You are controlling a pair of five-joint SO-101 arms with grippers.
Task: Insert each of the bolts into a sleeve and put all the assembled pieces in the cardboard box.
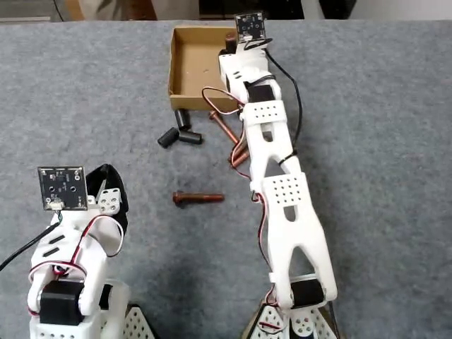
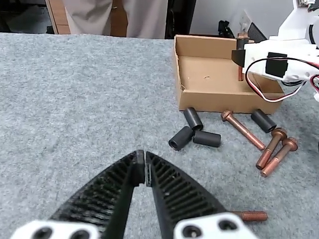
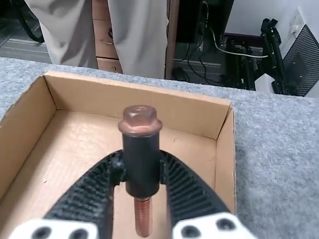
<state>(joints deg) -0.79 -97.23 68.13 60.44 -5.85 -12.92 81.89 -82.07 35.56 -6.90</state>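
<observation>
One bolt [image 3: 140, 121] stands upright in a black sleeve [image 3: 141, 144], hex head up, threaded end poking out below. The right claw [image 3: 141, 160] is clamped on the sleeve w/ one finger each side. The piece hangs over the inside of the cardboard box [image 3: 164, 112]; can't tell if its tip touches the box floor. In the high view the claw end sits at approx 2 o'clock of the box, close to its 3 o'clock wall.

Moving outward in the high view, three loose sleeves [image 1: 183, 119] [image 1: 168, 138] [image 1: 191, 138] lie just off the box's near wall, approx 7 o'clock from box centre. The lower two are tip to tip. A fourth sleeve [image 2: 262, 121] lies near the same wall, among the copper bolts. Three loose bolts [image 2: 243, 130] [image 2: 271, 148] [image 2: 279, 157] lie flat at approx 5 o'clock of the box, partly under the right arm. Two of them lie side by side, touching. A lone bolt [image 1: 198, 198] lies flat at 6 o'clock, well apart from the box, head toward 9 o'clock.

The left claw [image 2: 144, 160] is closed on itself, tips meeting, well above the grey tabletop [image 1: 85, 92]. In the high view it sits at approx 9 o'clock of the lone bolt.

Writing: the cam boards [image 1: 63, 187] [image 1: 251, 26] on both wrists carry tiny markings, too small to read.
</observation>
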